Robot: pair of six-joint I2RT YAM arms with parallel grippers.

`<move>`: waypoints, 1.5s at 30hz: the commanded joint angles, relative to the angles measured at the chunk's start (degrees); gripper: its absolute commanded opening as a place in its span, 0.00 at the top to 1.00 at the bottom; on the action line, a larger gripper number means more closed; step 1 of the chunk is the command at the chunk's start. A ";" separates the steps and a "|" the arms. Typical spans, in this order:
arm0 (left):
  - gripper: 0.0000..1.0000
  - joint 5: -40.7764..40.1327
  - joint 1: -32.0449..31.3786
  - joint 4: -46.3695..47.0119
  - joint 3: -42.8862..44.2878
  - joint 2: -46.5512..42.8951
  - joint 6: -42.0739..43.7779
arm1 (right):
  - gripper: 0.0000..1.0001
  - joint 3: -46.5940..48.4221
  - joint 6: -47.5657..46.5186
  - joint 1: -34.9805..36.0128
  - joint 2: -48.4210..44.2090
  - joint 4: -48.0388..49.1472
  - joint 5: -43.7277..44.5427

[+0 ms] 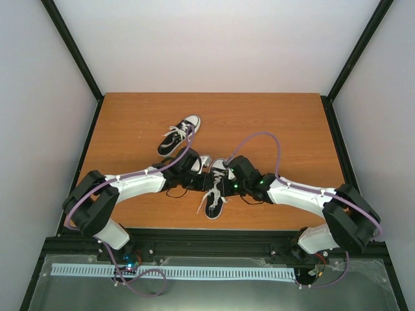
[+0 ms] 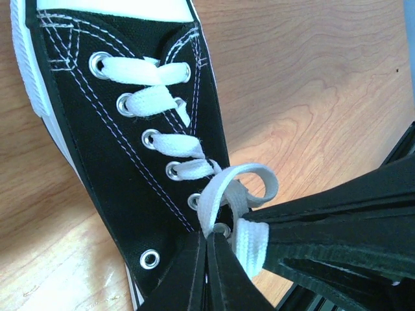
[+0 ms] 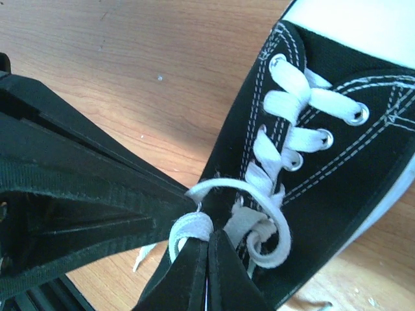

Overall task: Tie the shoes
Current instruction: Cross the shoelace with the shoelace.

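Note:
Two black shoes with white toe caps lie on the wooden table point(image 1: 292, 129). The far shoe point(image 1: 180, 135) lies alone behind the arms. The near shoe point(image 1: 216, 194) lies between both grippers. In the left wrist view my left gripper point(image 2: 209, 238) is shut on a white lace strand point(image 2: 224, 184) at the near shoe's point(image 2: 117, 162) top eyelets. My right gripper point(image 3: 209, 234) is shut on a folded lace loop point(image 3: 194, 225) over the same shoe point(image 3: 324, 194). The two grippers' tips meet close together over the shoe's throat point(image 1: 215, 175).
A loose lace end point(image 1: 202, 202) trails off the near shoe's left side toward the front edge. A black rail point(image 1: 214, 236) runs along the table's near edge. Black frame posts point(image 1: 74, 52) and pale walls bound the sides.

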 commanded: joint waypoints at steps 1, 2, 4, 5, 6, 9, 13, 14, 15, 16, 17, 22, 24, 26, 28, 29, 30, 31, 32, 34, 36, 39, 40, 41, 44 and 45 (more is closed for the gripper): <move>0.99 -0.62 0.43 0.80 0.44 -1.73 0.62 | 0.97 1.65 -0.99 0.67 2.21 1.63 -0.11; 0.99 -0.61 0.43 0.63 0.42 -1.93 0.63 | 0.97 1.65 -0.98 0.67 2.61 1.86 0.01; 0.99 -1.02 0.47 0.49 0.34 -2.32 0.68 | 0.97 1.65 -0.91 0.68 3.29 1.94 0.24; 0.99 -1.32 0.51 0.51 0.21 -2.63 0.58 | 0.97 1.70 -0.84 0.67 3.47 2.05 0.50; 0.99 -1.66 0.54 0.47 0.08 -2.82 0.56 | 0.97 1.60 -0.80 0.67 3.57 2.07 0.75; 0.99 -1.23 0.52 0.94 -0.18 -3.09 0.83 | 0.97 1.39 -0.70 0.67 3.93 1.99 1.57; 0.99 2.18 0.52 3.99 -1.36 -3.21 0.81 | 0.97 1.25 -0.41 0.67 4.55 2.01 2.18; 0.99 3.19 0.52 4.46 -1.57 -3.19 1.00 | 0.97 1.17 -0.28 0.67 4.56 2.14 2.36; 0.99 3.92 0.52 4.61 -1.56 -2.92 1.37 | 0.97 1.01 -0.04 0.67 4.56 2.40 2.55; 0.99 4.74 0.52 4.62 -1.58 -2.67 1.69 | 0.97 0.83 0.13 0.67 4.56 2.73 2.72; 0.99 5.57 0.52 4.74 -1.55 -2.40 1.96 | 0.97 0.66 0.29 0.67 4.53 3.09 2.80; 0.97 8.71 0.52 6.73 -2.46 -1.31 1.62 | 0.97 -0.27 0.99 0.67 4.18 4.71 3.11; 0.92 9.32 0.52 6.78 -2.39 -0.71 1.75 | 0.97 -0.65 1.17 0.67 3.87 5.05 3.35; 0.89 9.69 0.52 6.66 -2.24 -0.27 1.86 | 0.97 -0.96 1.16 0.67 3.53 5.20 3.59; 0.86 9.64 0.87 6.72 -2.16 -0.55 1.59 | 0.97 -1.17 1.25 0.65 3.26 5.14 3.66; 0.85 9.49 1.25 6.63 -2.22 -0.89 1.53 | 0.97 -1.31 1.29 0.67 3.10 5.00 3.69; 0.82 9.08 1.65 6.38 -2.21 -1.47 1.44 | 0.97 -1.33 1.31 0.63 3.05 5.04 3.65; 0.79 8.72 2.14 5.92 -2.12 -2.12 1.53 | 0.97 -1.54 1.33 0.67 2.95 5.13 3.60; 0.76 8.20 2.59 5.02 -2.01 -2.86 1.84 | 0.97 -1.64 1.39 0.67 2.90 5.12 3.56; 0.69 7.10 3.36 3.40 -1.68 -4.10 2.49 | 0.97 -1.81 1.42 0.67 2.86 5.07 3.47; 0.63 6.42 4.07 2.42 -1.42 -4.93 2.46 | 0.97 -1.80 1.36 0.67 2.83 5.07 3.48; 0.57 5.12 5.16 1.90 -1.29 -4.96 0.83 | 0.97 -1.87 1.38 0.67 2.83 5.27 3.26; 0.56 4.74 5.43 1.93 -1.21 -4.62 0.25 | 0.97 -1.92 1.42 0.63 2.87 5.24 3.21; 0.56 4.28 5.74 1.97 -1.20 -4.24 -0.28 | 0.97 -1.95 1.40 0.65 2.82 5.26 3.20; 0.56 3.93 6.31 1.61 -0.15 -1.81 -0.83 | 0.97 -2.13 1.43 0.67 2.72 5.29 3.13; 0.57 3.70 6.44 1.31 0.31 -0.67 -0.92 | 0.97 -2.13 1.43 0.65 2.74 5.36 3.12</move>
